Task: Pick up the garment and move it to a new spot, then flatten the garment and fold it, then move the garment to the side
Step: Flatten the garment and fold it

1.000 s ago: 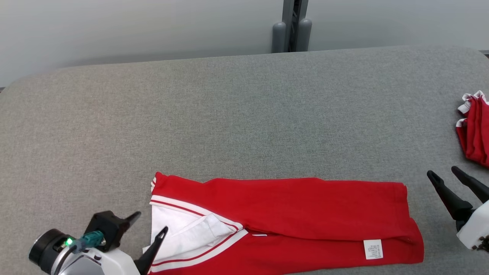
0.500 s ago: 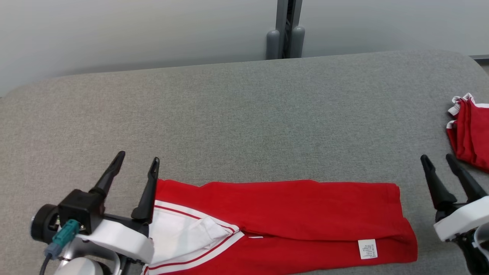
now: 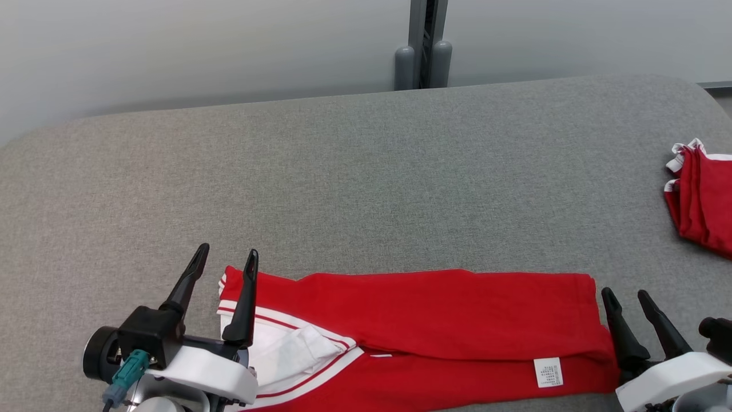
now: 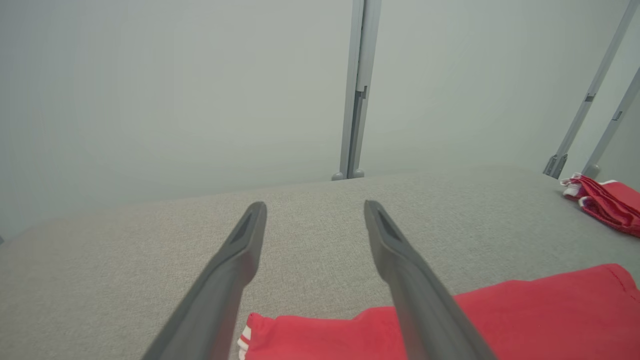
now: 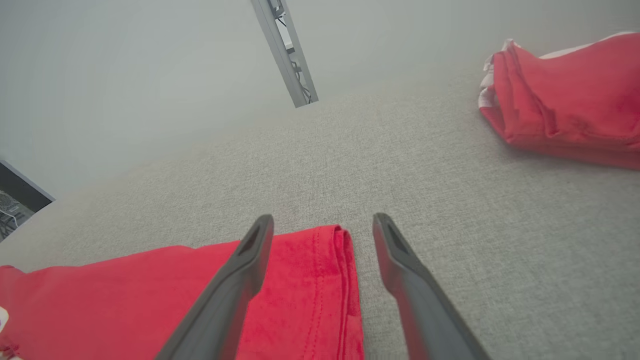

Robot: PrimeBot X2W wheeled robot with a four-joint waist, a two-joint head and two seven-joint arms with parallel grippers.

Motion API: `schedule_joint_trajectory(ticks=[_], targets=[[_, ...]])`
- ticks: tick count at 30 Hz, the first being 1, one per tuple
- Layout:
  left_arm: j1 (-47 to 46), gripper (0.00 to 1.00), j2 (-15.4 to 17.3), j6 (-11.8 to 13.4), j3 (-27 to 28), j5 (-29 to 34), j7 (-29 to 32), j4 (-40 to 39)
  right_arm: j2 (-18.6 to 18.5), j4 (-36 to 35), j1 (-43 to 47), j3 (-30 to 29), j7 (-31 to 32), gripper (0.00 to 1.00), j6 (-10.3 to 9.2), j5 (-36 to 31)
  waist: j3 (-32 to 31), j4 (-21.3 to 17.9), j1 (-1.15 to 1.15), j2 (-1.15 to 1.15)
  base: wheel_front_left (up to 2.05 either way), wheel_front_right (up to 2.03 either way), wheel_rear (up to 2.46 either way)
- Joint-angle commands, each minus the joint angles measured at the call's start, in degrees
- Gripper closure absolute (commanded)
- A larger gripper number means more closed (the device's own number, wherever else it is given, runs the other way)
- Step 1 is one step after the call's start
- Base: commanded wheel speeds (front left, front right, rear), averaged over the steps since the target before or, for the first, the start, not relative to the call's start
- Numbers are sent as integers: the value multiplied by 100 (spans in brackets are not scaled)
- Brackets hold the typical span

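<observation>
A red garment (image 3: pixel 434 320) with white trim lies folded into a long strip along the near edge of the grey table (image 3: pixel 354 171); a white label (image 3: pixel 548 372) shows near its right end. My left gripper (image 3: pixel 226 258) is open, hovering over the strip's left end, its right finger above the white-trimmed corner. In the left wrist view the garment (image 4: pixel 525 310) lies below the open fingers (image 4: pixel 235 260). My right gripper (image 3: pixel 627 297) is open at the strip's right end. In the right wrist view the hemmed corner (image 5: pixel 320 280) sits between its spread fingers (image 5: pixel 250 260).
A second folded red garment (image 3: pixel 700 200) with white edging lies at the table's far right, also seen as the red pile (image 5: pixel 565 100) in the right wrist view. A grey post (image 3: pixel 423 46) stands behind the table's back edge against a pale wall.
The left gripper swung upright and shifted right over the strip's left corner. The right gripper moved left and down to the strip's right end. The camera shifted slightly.
</observation>
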Motion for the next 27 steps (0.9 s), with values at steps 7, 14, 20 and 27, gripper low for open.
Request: schedule_joint_trajectory(ticks=[7,14,20,27], targets=[[34,0,-139,-257,179,396,-30,82,213,409,92,-150,-27,0,-3,-10,37,65,0,0,0,0,0],[28,0,-92,-378,98,519,-12,212,414,1006,-16,-100,-27,0,-3,79,54,128,0,0,0,0,0],[-41,0,-25,-368,102,526,41,158,519,1368,-90,-13,-25,0,-3,205,89,174,0,0,0,0,0],[-93,0,41,-316,134,550,60,80,658,1416,-152,166,1,16,-2,291,168,205,0,0,0,0,0]])
